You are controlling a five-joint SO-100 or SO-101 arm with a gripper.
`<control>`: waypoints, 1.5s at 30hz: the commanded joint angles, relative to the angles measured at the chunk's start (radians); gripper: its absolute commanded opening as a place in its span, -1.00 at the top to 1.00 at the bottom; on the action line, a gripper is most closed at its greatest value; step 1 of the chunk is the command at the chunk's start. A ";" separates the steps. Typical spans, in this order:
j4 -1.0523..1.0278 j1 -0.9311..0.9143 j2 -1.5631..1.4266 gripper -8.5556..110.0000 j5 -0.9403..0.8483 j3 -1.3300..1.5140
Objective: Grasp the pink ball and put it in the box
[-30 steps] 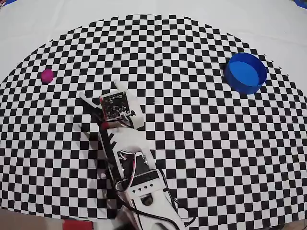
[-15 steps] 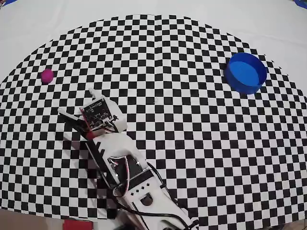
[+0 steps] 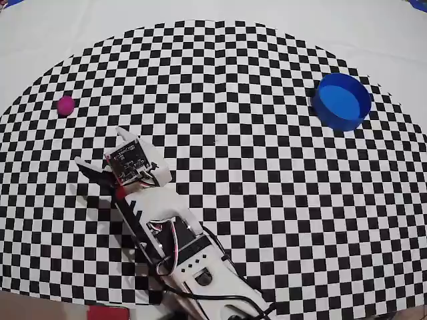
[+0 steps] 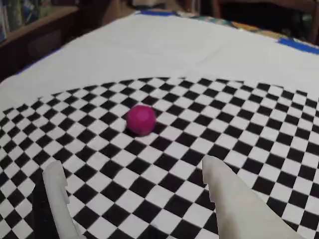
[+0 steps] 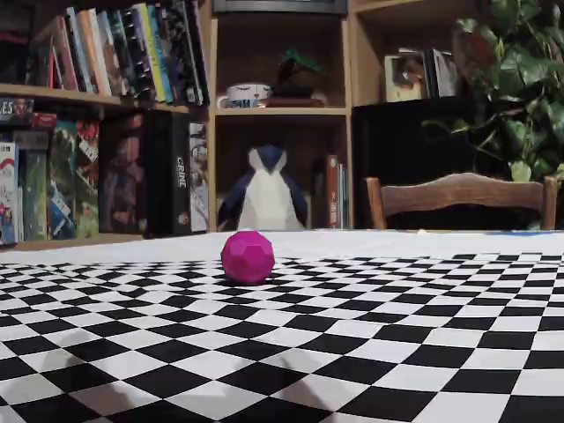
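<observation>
Overhead view, near to far: the gripper, jaws apart and empty, has swung left over the last second and now faces the pink ball, which rests on the checkered cloth at far left. In the wrist view the ball lies ahead between the fingertips. The approach is under way; the box waits at far right.

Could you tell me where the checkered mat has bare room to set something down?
In the overhead view, the wide stretch of checkered mat between the arm and the box is bare, as is the strip between the pink ball and the box. It is crowded only at lower left, around the arm and its open tool.
</observation>
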State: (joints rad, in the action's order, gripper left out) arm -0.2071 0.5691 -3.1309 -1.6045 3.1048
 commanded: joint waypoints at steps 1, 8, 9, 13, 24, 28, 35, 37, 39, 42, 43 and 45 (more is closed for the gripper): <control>0.021 0.011 0.011 0.31 -0.011 0.008; 0.078 0.012 0.041 0.31 -0.011 0.008; 0.084 0.011 0.046 0.31 -0.011 0.008; 0.112 0.011 0.067 0.31 -0.011 0.006; 0.170 0.015 0.232 0.31 -0.011 -0.080; 0.170 0.015 0.299 0.31 -0.011 -0.129; 0.170 0.014 0.417 0.31 -0.011 -0.215; 0.179 0.014 0.459 0.31 -0.011 -0.241; 0.193 0.014 0.489 0.31 -0.011 -0.255; 0.206 0.012 0.534 0.31 -0.011 -0.276; 0.206 0.012 0.551 0.31 -0.011 -0.287; 0.207 0.012 0.592 0.31 -0.011 -0.316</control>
State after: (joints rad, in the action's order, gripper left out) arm -0.0169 0.5783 -2.5740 -1.6045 2.8578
